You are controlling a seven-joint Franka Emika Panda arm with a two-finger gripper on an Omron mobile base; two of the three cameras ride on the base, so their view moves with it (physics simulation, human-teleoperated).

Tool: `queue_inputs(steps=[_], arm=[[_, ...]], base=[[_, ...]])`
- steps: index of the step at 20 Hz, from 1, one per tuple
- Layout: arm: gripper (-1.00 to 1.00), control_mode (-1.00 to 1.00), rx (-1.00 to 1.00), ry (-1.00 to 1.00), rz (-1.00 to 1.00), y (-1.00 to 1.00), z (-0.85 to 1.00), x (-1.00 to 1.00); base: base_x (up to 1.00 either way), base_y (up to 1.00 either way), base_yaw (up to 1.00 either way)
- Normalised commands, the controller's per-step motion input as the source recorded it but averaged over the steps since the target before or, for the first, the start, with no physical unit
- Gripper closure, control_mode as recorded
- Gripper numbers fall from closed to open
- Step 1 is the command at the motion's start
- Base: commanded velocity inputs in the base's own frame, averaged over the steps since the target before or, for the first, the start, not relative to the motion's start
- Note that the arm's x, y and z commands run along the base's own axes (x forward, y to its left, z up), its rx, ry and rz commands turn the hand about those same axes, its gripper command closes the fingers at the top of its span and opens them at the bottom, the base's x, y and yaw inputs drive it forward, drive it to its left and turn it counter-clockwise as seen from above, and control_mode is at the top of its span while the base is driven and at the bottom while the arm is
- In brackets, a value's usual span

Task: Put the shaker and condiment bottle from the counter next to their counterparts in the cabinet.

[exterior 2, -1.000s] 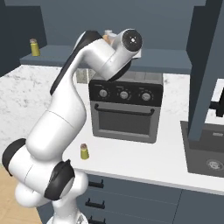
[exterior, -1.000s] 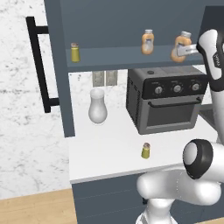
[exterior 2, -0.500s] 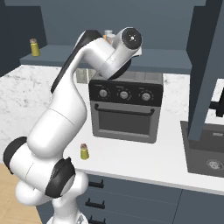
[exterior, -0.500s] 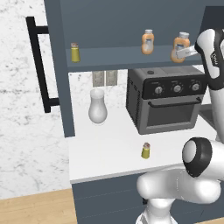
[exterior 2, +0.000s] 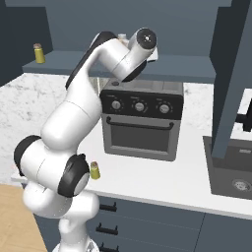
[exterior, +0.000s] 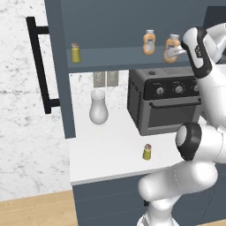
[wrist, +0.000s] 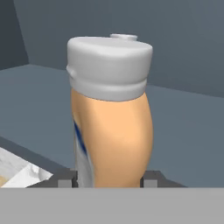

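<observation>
1. The cabinet (exterior: 57, 66) is standing open at the left, its black bar handle (exterior: 39, 66) running vertically.
2. A yellow-green shaker (exterior: 76, 53) is sitting near the left end of the cabinet shelf (exterior: 114, 56).
3. A white vase (exterior: 98, 107) is resting toward the back edge of the worktop (exterior: 106, 150).
4. The other shaker (exterior: 147, 152) is standing near the worktop's front edge, before the black toaster oven (exterior: 163, 103).
5. An orange condiment bottle (exterior: 149, 42) is standing on the shelf's middle part.
6. The gripper (exterior: 170, 55) is clenching a second condiment bottle (wrist: 111, 113), upright over the shelf just beside the first.
</observation>
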Motion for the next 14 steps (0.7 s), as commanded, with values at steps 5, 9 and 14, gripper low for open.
queue_inputs(steps=[5, 9, 14], arm=[[1.00, -1.00, 0.00, 0.10, 0.00, -0.10, 0.00, 0.65], [1.00, -1.00, 0.01, 0.05, 0.00, -0.20, 0.00, 0.54], [1.00, -1.00, 0.01, 0.00, 0.00, -0.29, 0.00, 0.44]], base=[[0.00, 0.00, 0.00], [0.00, 0.00, 0.00], [0.00, 0.00, 0.00]])
